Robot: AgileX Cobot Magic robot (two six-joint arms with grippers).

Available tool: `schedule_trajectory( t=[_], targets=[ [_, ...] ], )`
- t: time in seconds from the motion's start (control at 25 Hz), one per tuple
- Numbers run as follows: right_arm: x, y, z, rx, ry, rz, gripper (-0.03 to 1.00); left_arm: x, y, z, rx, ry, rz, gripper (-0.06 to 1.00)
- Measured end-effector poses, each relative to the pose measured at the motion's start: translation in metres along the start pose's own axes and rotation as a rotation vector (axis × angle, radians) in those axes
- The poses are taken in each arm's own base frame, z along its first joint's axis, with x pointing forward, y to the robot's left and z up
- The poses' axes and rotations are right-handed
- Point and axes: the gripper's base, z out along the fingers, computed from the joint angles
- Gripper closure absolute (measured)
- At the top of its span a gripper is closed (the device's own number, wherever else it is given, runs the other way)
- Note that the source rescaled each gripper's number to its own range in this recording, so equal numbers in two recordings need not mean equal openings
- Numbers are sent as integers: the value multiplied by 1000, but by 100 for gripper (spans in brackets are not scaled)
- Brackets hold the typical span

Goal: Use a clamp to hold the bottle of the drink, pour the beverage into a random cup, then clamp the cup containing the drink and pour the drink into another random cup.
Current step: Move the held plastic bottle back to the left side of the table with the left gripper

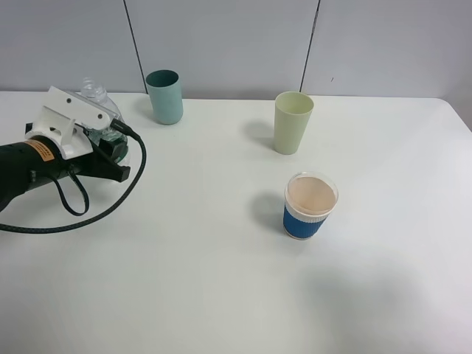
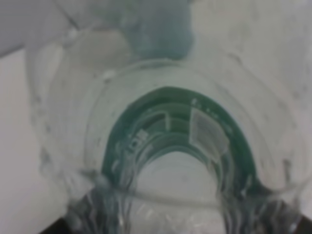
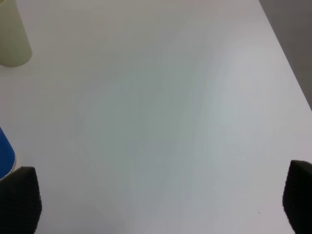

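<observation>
At the table's far left, my left gripper (image 1: 112, 147), a white block with black fingers, is shut on the clear bottle (image 1: 94, 91) with the dark green label. The left wrist view is filled by the bottle (image 2: 175, 136) seen close up and blurred. I cannot make out the beverage inside it. The tall pale yellow-green cup (image 1: 293, 122) stands upright at the back, right of centre. The short blue-sleeved paper cup (image 1: 310, 206) stands in front of it. My right gripper (image 3: 158, 200) is open over bare table, with the pale cup (image 3: 12, 34) and the blue cup (image 3: 4, 153) off to one side. It does not show in the exterior high view.
A dark teal cup (image 1: 164, 96) stands upright at the back, just right of the bottle, and shows as a blur behind the bottle (image 2: 158, 29). A black cable (image 1: 110, 199) loops through the air beside the left arm. The white table (image 1: 221, 280) ends at a grey wall.
</observation>
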Motion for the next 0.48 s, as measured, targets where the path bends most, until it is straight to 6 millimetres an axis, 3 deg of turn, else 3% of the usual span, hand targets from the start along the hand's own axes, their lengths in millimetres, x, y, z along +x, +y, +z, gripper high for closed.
schedule_trajectory(
  t=[0.48],
  targets=[
    [0,0,0,0,0,0,-3,17,-12,14,86,-22,-81,94]
  ],
)
